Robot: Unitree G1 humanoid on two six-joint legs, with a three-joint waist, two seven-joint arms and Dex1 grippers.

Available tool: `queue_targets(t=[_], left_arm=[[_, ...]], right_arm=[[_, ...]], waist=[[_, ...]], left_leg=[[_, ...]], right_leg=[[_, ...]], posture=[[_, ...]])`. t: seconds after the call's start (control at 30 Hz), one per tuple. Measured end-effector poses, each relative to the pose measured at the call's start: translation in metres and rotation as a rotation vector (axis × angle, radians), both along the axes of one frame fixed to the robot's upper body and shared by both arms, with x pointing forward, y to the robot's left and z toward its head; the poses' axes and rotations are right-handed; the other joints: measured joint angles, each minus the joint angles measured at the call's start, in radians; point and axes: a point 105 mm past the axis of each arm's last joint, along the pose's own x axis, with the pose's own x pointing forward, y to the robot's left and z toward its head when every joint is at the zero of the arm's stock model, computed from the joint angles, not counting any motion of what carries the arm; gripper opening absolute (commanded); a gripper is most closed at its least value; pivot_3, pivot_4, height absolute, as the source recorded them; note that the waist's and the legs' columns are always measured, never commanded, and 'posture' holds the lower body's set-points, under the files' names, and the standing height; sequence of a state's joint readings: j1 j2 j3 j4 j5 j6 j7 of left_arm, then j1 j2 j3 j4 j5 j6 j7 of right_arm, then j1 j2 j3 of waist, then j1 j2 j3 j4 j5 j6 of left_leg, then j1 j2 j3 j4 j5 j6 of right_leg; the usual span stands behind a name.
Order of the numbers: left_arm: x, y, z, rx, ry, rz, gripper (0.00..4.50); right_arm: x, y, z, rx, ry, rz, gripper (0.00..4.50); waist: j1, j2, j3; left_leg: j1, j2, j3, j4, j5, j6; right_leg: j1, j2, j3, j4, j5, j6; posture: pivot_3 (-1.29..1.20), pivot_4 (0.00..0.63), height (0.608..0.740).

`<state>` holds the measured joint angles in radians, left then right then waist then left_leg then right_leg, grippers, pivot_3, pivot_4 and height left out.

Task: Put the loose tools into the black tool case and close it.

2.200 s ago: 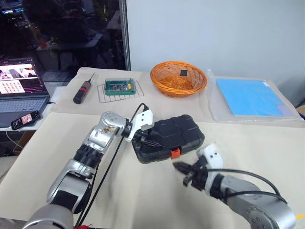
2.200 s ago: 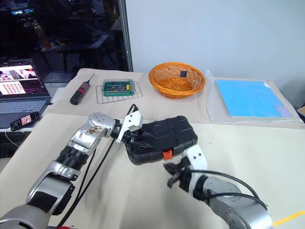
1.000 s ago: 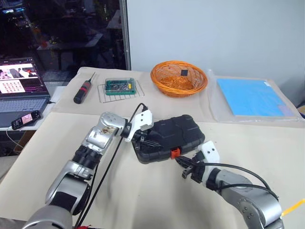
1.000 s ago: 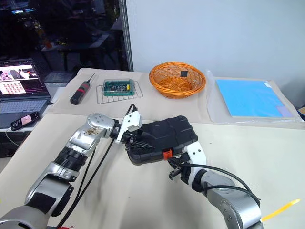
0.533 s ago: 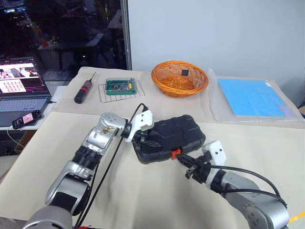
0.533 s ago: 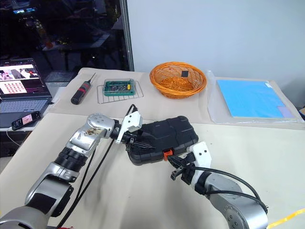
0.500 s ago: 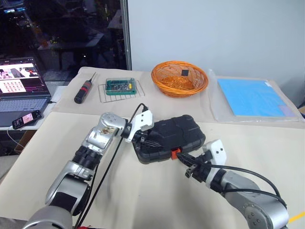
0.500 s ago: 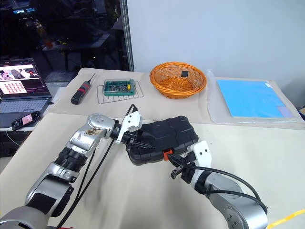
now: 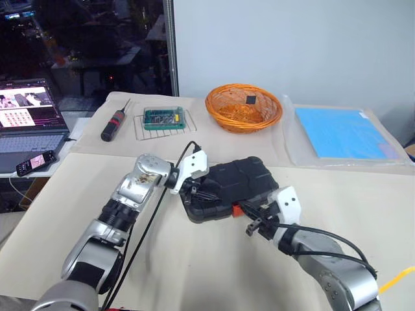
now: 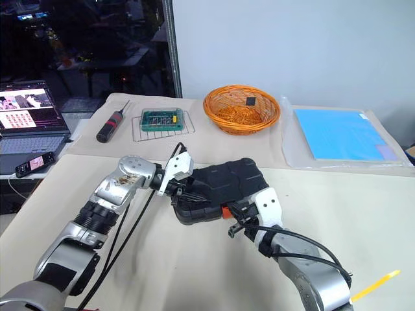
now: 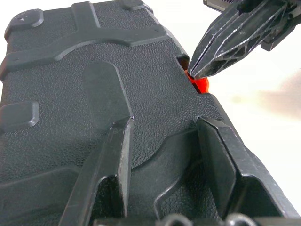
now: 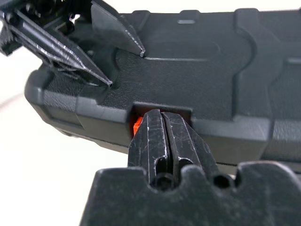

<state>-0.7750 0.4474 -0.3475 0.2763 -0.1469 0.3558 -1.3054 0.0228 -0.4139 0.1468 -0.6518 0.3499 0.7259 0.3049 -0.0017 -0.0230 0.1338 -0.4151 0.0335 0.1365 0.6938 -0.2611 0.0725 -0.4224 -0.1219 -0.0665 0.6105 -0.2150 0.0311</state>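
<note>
**Latch press could skid the case**

The black tool case [image 9: 230, 188] lies shut in the middle of the surface [image 9: 194, 272], and the job now seems to hang on its small orange latch [image 12: 136, 124]. The right claw [image 12: 162, 129], its fingers pressed together into one blunt tip, sits right at that latch on the case's near edge. If it pushes off-centre, I'd expect the tip to slide off the little tab and shove the whole case sideways instead of snapping it home. From where I stand I can't quite tell whether the tip touches the latch or hovers just off it.

The left claw [image 11: 160, 141] rests on the lid at the case's far left end, fingers spread and lying against the ribbed shell, pinching nothing. That is the only brace; should it ride up on the textured plastic, the case could pivot under the right arm's push.

The left arm reaches in from the left with its wrist bent across towards the case. The right forearm lies low over the surface, angled inward, claw nearly level.
</note>
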Motion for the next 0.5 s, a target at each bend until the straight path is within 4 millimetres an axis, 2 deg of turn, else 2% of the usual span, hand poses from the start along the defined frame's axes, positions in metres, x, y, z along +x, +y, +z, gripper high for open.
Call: queue_targets(t=[0.2,0.5], left_arm=[[0.000,0.003,-0.006,0.007,0.026,0.022,2.25],[-0.003,0.004,-0.012,0.011,0.041,0.038,2.25]], right_arm=[[0.004,0.007,-0.009,-0.078,-0.065,0.030,0.04],[0.004,0.008,-0.018,-0.137,-0.083,0.068,0.04]], waist=[[-0.011,-0.006,-0.011],[-0.011,-0.006,-0.025]], left_leg=[[0.008,0.001,0.000,-0.001,-0.001,-0.003],[0.011,0.001,0.001,-0.005,-0.002,-0.005]], right_leg=[[0.003,-0.008,-0.002,0.000,0.000,0.001],[0.003,-0.010,-0.002,-0.001,0.000,0.001]], posture=[[0.00,0.150,0.740],[0.00,0.150,0.740]])
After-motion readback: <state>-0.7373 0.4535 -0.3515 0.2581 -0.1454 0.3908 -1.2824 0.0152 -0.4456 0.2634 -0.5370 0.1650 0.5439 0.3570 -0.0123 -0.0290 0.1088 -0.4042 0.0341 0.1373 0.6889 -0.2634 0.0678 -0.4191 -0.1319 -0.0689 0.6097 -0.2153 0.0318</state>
